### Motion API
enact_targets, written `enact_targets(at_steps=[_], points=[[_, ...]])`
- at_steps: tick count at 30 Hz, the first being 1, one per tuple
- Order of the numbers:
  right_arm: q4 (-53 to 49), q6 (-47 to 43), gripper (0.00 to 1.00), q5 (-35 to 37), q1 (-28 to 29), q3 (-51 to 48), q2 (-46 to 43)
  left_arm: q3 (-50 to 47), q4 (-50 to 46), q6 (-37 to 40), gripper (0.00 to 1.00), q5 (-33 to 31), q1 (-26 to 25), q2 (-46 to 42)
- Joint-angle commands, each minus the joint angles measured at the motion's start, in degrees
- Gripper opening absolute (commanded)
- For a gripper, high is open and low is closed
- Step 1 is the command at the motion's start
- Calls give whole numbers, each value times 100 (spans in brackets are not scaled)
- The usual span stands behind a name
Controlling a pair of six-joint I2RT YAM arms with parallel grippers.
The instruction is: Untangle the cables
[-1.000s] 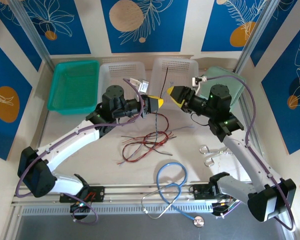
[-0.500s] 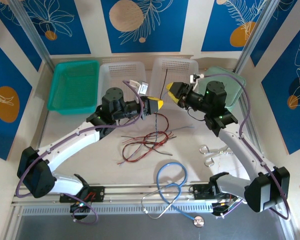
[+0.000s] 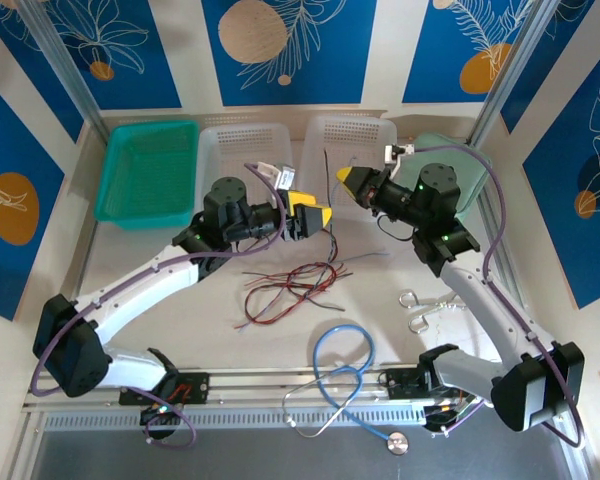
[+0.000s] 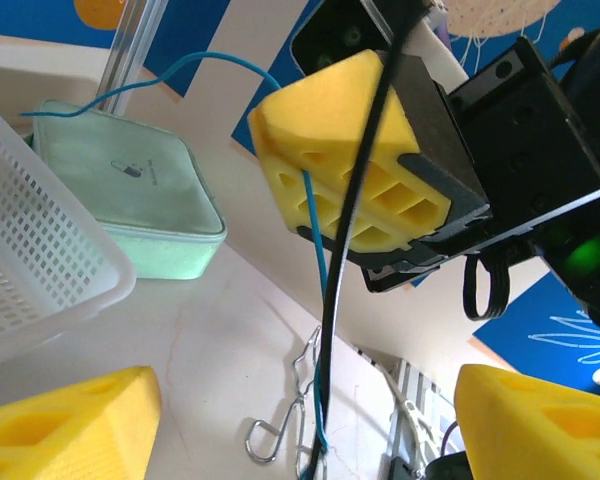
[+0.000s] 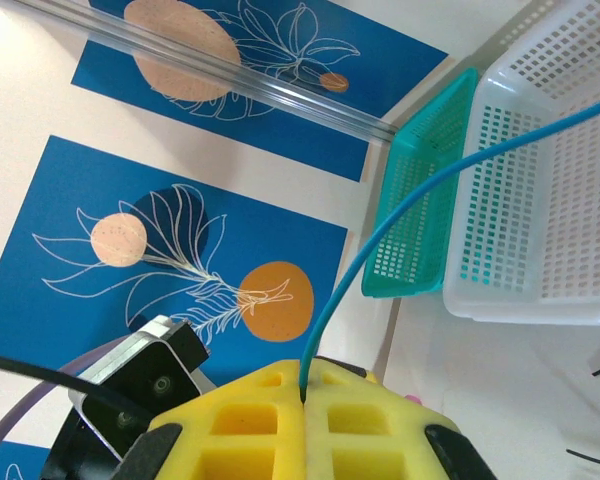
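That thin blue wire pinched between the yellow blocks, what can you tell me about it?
The blue wire is hair-thin, smooth and bendy, seemingly plastic-coated. The right tool is shut on it, its yellow pads meeting around it. One stretch arcs freely through the air before the white basket; the other runs alongside a black wire.

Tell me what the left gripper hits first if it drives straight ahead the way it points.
Probably the black cable hanging just ahead of the open left gripper, then the right gripper close behind it; the gap between them is unclear.
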Motion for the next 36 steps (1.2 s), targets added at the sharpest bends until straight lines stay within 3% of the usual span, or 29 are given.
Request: enact_targets(at_steps=[1, 8, 12, 15, 17, 19, 20, 29, 36], points=[[-20, -139, 0, 48, 45, -57, -108, -44, 529, -178, 79, -65, 30, -168], [-192, -280, 0, 112, 156, -112, -145, 96, 1137, -456, 75, -500, 28, -186], [-204, -299, 0, 231, 284, -246, -200, 347, 998, -406, 72, -669, 23, -139], [-199, -307, 0, 250, 358, -288, -192, 515, 991, -514, 65, -559, 21, 25], [-222, -325, 0, 249, 382, -272, -175, 555, 1037, -639, 52, -486, 12, 125], [-248, -358, 0, 267, 395, -261, -183, 554, 1033, -696, 8, -503, 4, 167], [-261, -373, 0, 280, 395, -251, -190, 532, 1038, -694, 0, -518, 8, 159], [-584, -566, 0, 342, 340, -89, -322, 341, 926, -491, 0, -645, 12, -23], [-1098, -949, 0, 716, 50, 196, -894, 794, -488, 379, 0, -862, 139, -385]])
